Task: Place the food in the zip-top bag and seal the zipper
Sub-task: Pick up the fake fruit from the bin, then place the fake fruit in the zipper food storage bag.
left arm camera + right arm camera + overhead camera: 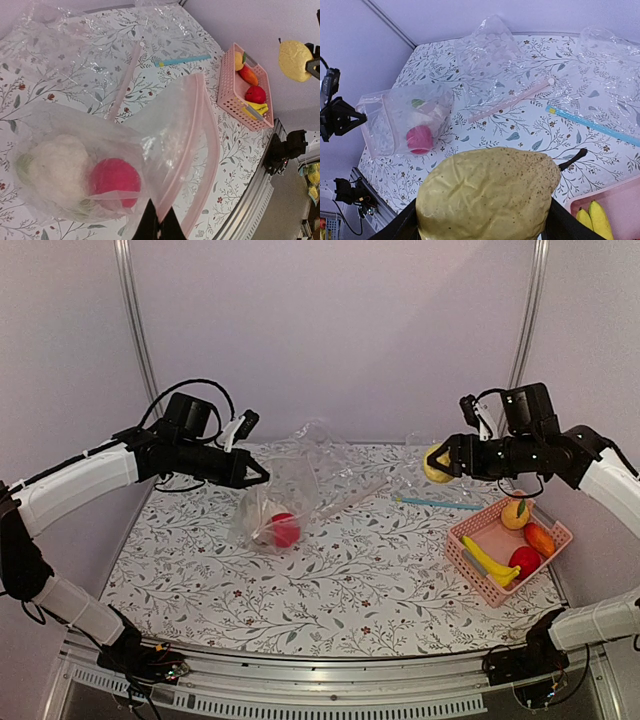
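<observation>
Left pincer (262, 474): fingers are pressing together, clamped on the upper edge of the zip-top bag (275, 512). The bag is hanging from that grip over the left-centre of the desk (350, 590). I cannot tell whether its bottom is touching the surface.

The bag is holding a white cauliflower (57, 167) and a red round fruit (114, 181), lying side by side and touching.

In the left wrist view, the zipper (196, 125) is showing as two faintly pink strips that are standing apart, so the mouth is gaping open.

Right pincer (443, 458): it is hovering above the far right part of the desk, with its fingers spread wide around a yellow fruit (487, 195) and gripping it from both sides. The fruit is looking wrinkled and brown-speckled, and it is hanging clear of the desk.

A pink basket (468, 552) is sitting by the right edge, toward the near right corner. It is carrying a banana (490, 562), a red fruit (525, 560) and two orange ones (540, 538).

A teal strip (435, 502) is lying flat between the basket and the far edge. A second clear bag (320, 445) is lying crumpled near the far edge, at centre.
</observation>
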